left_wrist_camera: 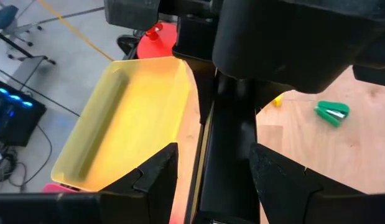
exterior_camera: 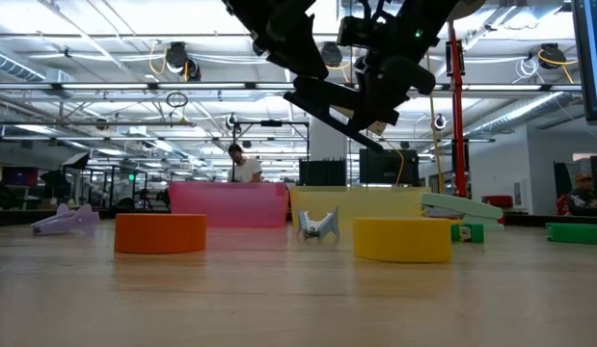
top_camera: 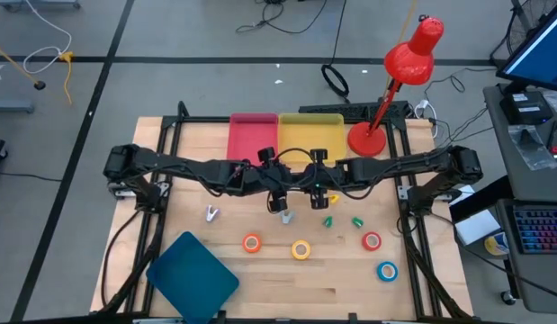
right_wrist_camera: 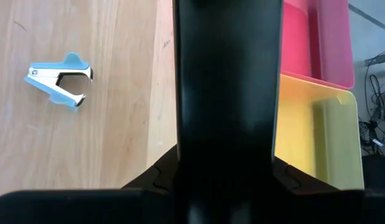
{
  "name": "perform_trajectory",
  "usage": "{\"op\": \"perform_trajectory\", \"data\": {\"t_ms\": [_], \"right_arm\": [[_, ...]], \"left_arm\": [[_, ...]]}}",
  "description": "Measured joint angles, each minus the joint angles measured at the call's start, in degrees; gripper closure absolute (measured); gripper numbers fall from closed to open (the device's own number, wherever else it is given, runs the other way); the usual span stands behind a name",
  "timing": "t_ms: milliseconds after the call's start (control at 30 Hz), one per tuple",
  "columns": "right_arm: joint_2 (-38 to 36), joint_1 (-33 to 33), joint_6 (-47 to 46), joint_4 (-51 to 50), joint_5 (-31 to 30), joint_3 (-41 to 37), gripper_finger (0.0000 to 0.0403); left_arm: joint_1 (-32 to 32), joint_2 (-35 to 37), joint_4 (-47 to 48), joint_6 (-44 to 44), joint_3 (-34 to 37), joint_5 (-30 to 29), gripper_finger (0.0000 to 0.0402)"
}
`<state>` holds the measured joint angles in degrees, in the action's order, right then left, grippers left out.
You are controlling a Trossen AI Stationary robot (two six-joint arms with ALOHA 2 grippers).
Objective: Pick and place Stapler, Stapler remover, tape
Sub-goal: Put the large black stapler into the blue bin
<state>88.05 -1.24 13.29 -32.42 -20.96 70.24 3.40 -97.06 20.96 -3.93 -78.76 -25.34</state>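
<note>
**Status: early, nothing delivered.**

- Shallow pink plastic tray (top_camera: 251, 135) and matching yellow tray (top_camera: 310, 130), side by side at the far edge of the wooden table (top_camera: 287, 292): no task item shows in either, though the arms cover their near rims.
- Long black stapler (exterior_camera: 337, 108): in the air, tilted, above the middle of the table, near the trays. Judged to be the one item in transit.
- Right gripper (top_camera: 321, 193): fingers closed against the black stapler's sides, carrying it.
- Left gripper (top_camera: 278, 202): fingers spread to either side of the same stapler, with a gap showing on one side, so not clamping it.
- Pale green stapler (exterior_camera: 460, 205): lying on the table, not picked.
- Staple removers: blue-and-silver (right_wrist_camera: 60, 78) and lilac, plus two green (top_camera: 328, 220) (top_camera: 357, 221) mini staplers, all on the table, not picked.
- Tape, four small rings: orange (top_camera: 252, 242), yellow (top_camera: 300, 249), red (top_camera: 372, 241), blue (top_camera: 387, 270), in a loose row on the near half of the table, well apart from the trays, untouched.
- Teal square board (top_camera: 193, 274): near left corner.

Remaining, by judgement: set down the black stapler, then every other listed item.
</note>
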Motion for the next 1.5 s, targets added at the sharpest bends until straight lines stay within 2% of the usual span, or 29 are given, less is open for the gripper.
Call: {"op": "perform_trajectory", "data": {"t_ms": [400,867,1033,1400,1500], "right_arm": [[0.0,-0.1,-0.2,0.6,0.7,0.1,0.0290],[-0.3,0.0,-0.6,0.3,0.1,0.1,0.0290],[-0.2,0.0,-0.1,0.7,1.1,0.1,0.0290],[-0.1,-0.3,-2.7,0.6,3.7,0.0,0.0290],[0.0,-0.5,-3.9,0.9,3.2,0.0,0.0266]], "left_arm": [[-0.1,-3.9,2.6,1.6,0.1,0.2,0.0204],[-0.4,-3.4,4.3,2.7,-2.7,0.4,0.0204],[-0.4,-3.4,6.1,3.9,-2.9,2.2,0.0238],[-0.3,-3.3,6.7,6.7,-2.9,5.2,0.0239],[-0.3,-3.2,7.5,8.0,-3.0,5.5,0.0239]]}}
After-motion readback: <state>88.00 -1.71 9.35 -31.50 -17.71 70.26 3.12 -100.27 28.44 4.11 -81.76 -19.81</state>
